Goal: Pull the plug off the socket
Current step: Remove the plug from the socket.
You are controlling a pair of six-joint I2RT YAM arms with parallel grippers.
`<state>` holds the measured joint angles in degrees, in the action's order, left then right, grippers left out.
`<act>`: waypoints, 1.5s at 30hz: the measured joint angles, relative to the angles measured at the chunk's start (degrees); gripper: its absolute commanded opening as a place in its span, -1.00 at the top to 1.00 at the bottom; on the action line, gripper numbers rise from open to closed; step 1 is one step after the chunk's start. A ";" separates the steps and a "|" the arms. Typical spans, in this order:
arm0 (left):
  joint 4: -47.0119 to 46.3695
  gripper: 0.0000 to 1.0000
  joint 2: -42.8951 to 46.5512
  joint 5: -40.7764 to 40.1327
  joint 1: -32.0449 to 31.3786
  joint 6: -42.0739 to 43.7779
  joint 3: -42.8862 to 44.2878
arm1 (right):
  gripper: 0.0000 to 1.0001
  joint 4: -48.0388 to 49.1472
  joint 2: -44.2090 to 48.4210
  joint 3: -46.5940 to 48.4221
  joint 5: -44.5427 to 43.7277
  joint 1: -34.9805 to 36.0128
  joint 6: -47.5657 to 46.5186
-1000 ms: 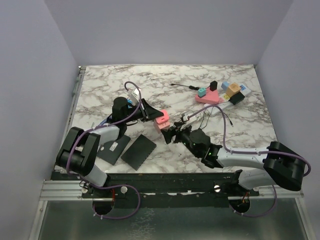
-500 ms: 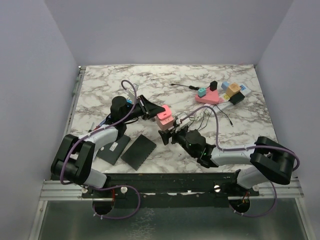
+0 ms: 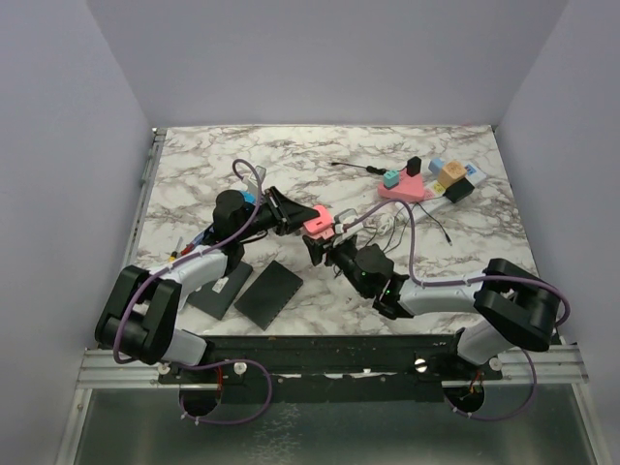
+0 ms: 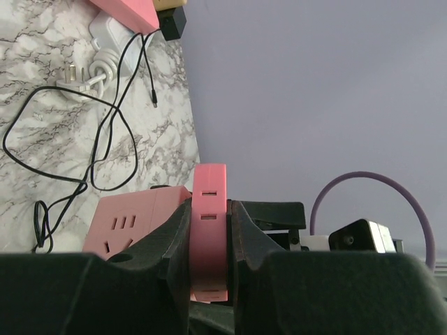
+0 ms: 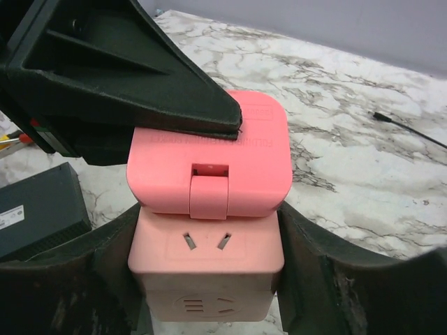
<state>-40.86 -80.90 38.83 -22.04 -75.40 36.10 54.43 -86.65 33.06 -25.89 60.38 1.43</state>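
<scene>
Meeting over marble table [image 3: 484,262] between lilac walls [image 3: 320,58], left gripper [image 3: 302,213] pinches plug [image 5: 244,160], right gripper [image 3: 323,250] flanks pink cube [image 5: 206,272].

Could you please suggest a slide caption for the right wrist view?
Left gripper pinches the pink plug; right gripper flanks the pink socket cube beneath it.

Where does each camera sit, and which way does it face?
Top external: above, behind the arms, looking down at the marble table; left gripper and right gripper show.
Left wrist: on left wrist, along its fingers clamping the pink plug.
Right wrist: on right wrist, facing the pink socket cube between its fingers.
Both wrist views share plug and cube.
</scene>
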 measured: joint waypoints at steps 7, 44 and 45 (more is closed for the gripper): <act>0.28 1.00 0.15 -0.50 -0.13 0.20 0.00 | -0.50 -0.28 -0.28 0.24 -0.20 0.00 0.04; 22.88 1.00 2.54 -0.94 -4.24 34.05 12.28 | 0.99 -31.80 6.93 6.86 -0.28 -0.44 9.55; 23.69 1.00 2.73 -1.18 -4.44 35.39 12.41 | 0.99 -32.00 6.80 6.86 -0.24 -0.44 10.23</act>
<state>-17.17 -78.17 37.65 -26.48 -40.01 48.51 22.44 -79.85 39.92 -26.13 59.94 11.66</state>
